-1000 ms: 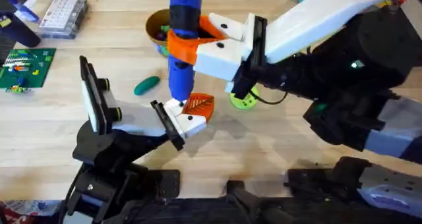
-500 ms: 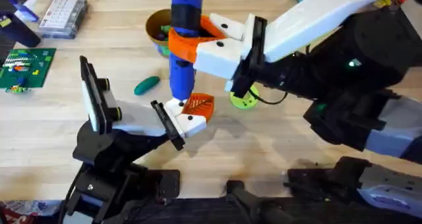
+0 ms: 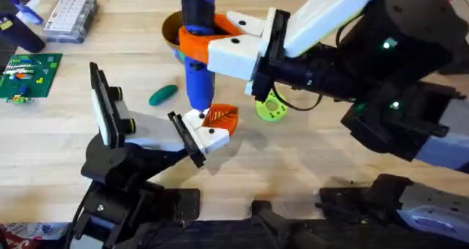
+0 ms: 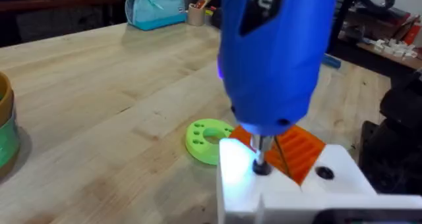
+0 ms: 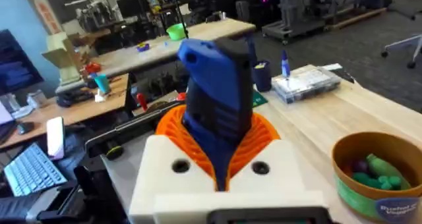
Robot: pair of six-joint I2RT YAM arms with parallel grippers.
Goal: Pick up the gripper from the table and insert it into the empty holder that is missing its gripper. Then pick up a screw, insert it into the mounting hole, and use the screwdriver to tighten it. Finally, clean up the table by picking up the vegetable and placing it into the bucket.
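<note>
The blue screwdriver [image 3: 198, 51] stands nearly upright, with my right gripper [image 3: 199, 47] shut on its body. In the right wrist view the orange pads [image 5: 264, 135] press either side of the screwdriver [image 5: 217, 99]. Its metal tip [image 4: 260, 159] rests on the white holder [image 3: 211, 135] at the end of my left arm. The orange ribbed gripper [image 3: 222, 117] sits in that holder. My left gripper [image 3: 207, 128] is at the holder, its state unclear. The dark-green vegetable [image 3: 163, 94] lies on the table to the left. The bucket [image 3: 173, 31] stands behind the screwdriver.
A lime-green disc with holes [image 3: 271, 108] lies right of the holder. At the far left are a green board [image 3: 26, 73] and a clear parts box [image 3: 69, 18]. The bucket [image 5: 379, 178] holds small toy items. Bare wood lies in front of the holder.
My right arm has shifted a little left and away, leaning the screwdriver's top leftward. The tip stays on the holder. The left arm has not moved.
</note>
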